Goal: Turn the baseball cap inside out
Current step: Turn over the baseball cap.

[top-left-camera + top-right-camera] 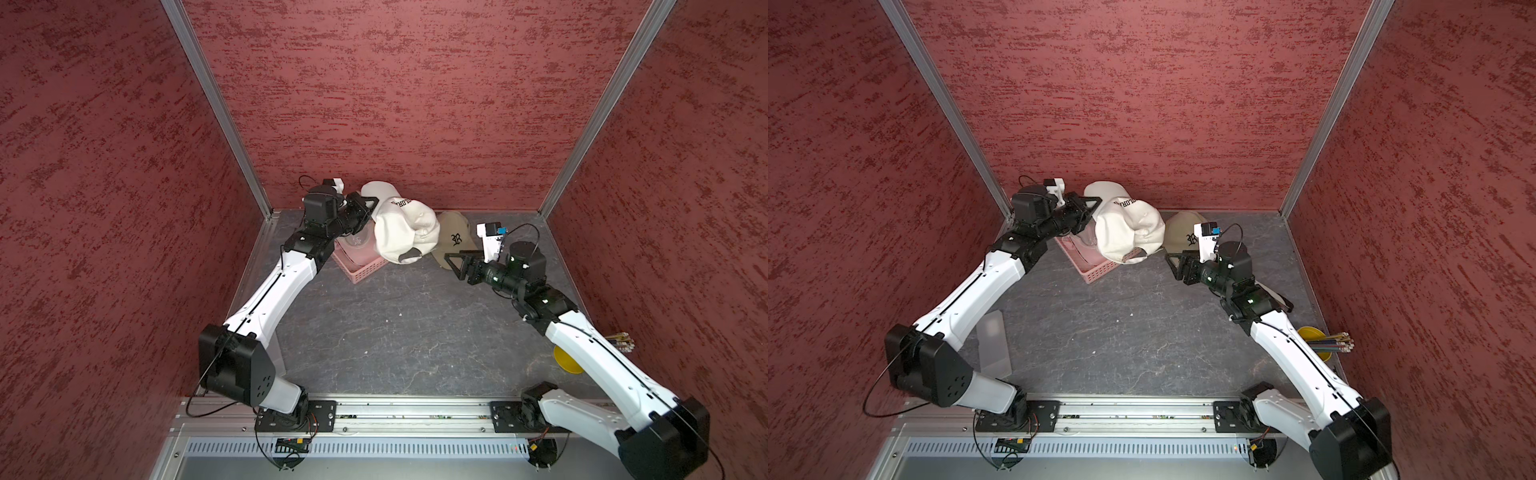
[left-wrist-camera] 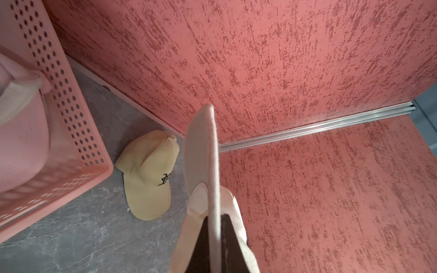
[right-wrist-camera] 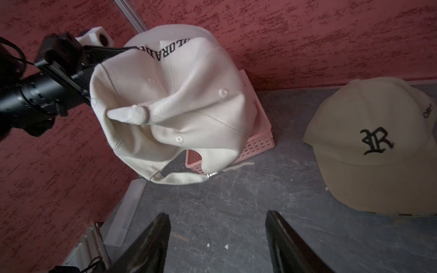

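Cap (image 1: pixel 405 226) above basket (image 1: pixel 361 270) (rear left); second cap (image 1: pixel 455 228) right.

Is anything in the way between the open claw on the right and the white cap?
Nothing visible: only open space separates the right gripper from the white cap. The tan cap lies off to one side.

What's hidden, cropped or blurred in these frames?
White cap lettering: right wrist view, folds hide its ends.
Pink basket contents: in both top views the white cap overhangs; left wrist view, cut by the frame edge.
Yellow cup: in both top views the right arm covers part.
Tan cap side text: right wrist view, cut by the frame edge.
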Motion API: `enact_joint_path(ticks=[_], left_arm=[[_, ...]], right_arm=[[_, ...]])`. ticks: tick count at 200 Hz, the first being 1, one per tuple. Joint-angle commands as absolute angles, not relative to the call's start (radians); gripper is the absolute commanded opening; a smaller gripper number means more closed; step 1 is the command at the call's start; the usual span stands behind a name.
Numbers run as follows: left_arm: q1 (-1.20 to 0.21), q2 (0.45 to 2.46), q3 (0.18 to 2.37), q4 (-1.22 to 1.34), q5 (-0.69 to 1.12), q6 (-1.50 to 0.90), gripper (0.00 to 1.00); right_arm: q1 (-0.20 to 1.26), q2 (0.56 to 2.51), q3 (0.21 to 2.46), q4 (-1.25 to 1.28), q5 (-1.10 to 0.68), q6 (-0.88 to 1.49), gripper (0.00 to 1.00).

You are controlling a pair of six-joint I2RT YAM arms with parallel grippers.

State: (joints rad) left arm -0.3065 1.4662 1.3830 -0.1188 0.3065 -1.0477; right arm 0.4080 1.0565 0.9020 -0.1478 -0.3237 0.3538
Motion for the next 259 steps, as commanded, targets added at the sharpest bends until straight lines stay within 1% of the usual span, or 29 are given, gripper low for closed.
enact_joint_path(ticks=[1, 25, 53, 83, 101, 121, 147, 177, 195, 209, 220, 238, 259], left_arm=[[-0.323, 1.44, 1.43, -0.219, 0.136, -0.988, 0.0], [-0.361, 1.47, 1.497, -0.298, 0.055, -0.95, 0.0], [-0.425, 1.524, 1.579, -0.375, -0.055, -0.907, 0.0], [-0.506, 1.561, 1.637, -0.419, -0.191, -0.859, 0.0], [-0.53, 1.576, 1.663, -0.436, -0.212, -0.85, 0.0], [-0.548, 1.58, 1.675, -0.447, -0.227, -0.837, 0.0], [-0.561, 1.572, 1.669, -0.443, -0.231, -0.838, 0.0], [-0.579, 1.571, 1.673, -0.446, -0.163, -0.837, 0.0], [-0.581, 1.557, 1.652, -0.441, -0.125, -0.848, 0.0], [-0.581, 1.538, 1.629, -0.429, -0.129, -0.85, 0.0], [-0.58, 1.524, 1.615, -0.423, -0.148, -0.844, 0.0], [-0.568, 1.505, 1.6, -0.419, -0.156, -0.839, 0.0], [-0.544, 1.482, 1.58, -0.406, -0.133, -0.849, 0.0]], right_arm=[[0.454, 1.031, 0.995, -0.248, -0.213, 0.249, 0.69], [0.562, 1.06, 1.026, -0.182, -0.151, 0.162, 0.7], [0.724, 1.164, 1.11, -0.079, 0.023, 0.012, 0.72], [0.807, 1.307, 1.222, -0.005, 0.137, -0.066, 0.74], [0.812, 1.36, 1.247, 0.049, 0.216, -0.076, 0.75], [0.81, 1.377, 1.248, 0.09, 0.261, -0.087, 0.75], [0.801, 1.41, 1.29, 0.041, 0.256, -0.094, 0.75], [0.773, 1.436, 1.296, 0.034, 0.237, -0.075, 0.74], [0.734, 1.448, 1.292, 0.025, 0.174, -0.049, 0.68], [0.709, 1.451, 1.289, 0.013, 0.126, -0.033, 0.6], [0.699, 1.451, 1.28, 0.011, 0.097, -0.029, 0.49], [0.684, 1.444, 1.258, 0.013, 0.064, -0.026, 0.26], [0.658, 1.426, 1.233, 0.004, 0.033, -0.019, 0.11]])
